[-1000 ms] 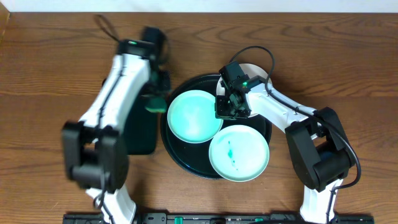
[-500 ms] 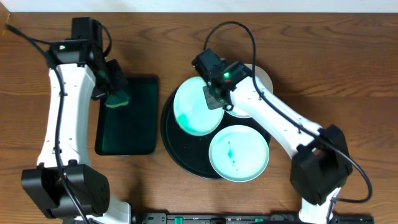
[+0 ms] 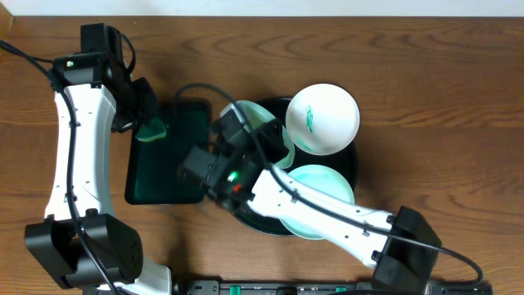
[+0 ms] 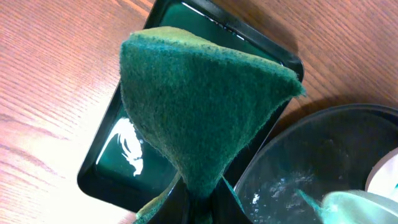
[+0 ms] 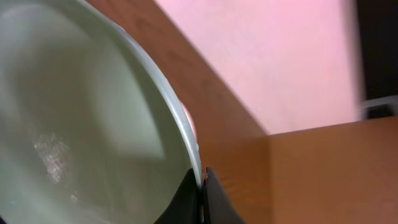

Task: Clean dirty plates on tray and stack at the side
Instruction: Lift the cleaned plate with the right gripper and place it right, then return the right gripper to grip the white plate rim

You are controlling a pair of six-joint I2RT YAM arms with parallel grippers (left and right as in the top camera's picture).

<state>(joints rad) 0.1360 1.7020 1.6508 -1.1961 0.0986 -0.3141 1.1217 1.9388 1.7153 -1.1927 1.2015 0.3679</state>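
Nearest the robot's base, a pale green plate [image 3: 323,187] lies flat in the black tray [image 3: 354,168], half covered by the right arm crossing over it. The right end effector [image 5: 201,178] is clamped narrow on the rim of a second plate [image 5: 87,124]. It holds this plate steeply tilted above the black tray's left edge, just beside the green tray [image 3: 176,176]. Over the green tray's far left rim, the left end effector [image 4: 202,198] pinches a folded sponge [image 4: 199,106] that hangs above the surface. Farthest out, a white plate [image 3: 322,117] with a teal smear sits at the black tray's far right and reaches past the rim. Bare tabletop [image 3: 442,98] lies open to the right and along the far edge.
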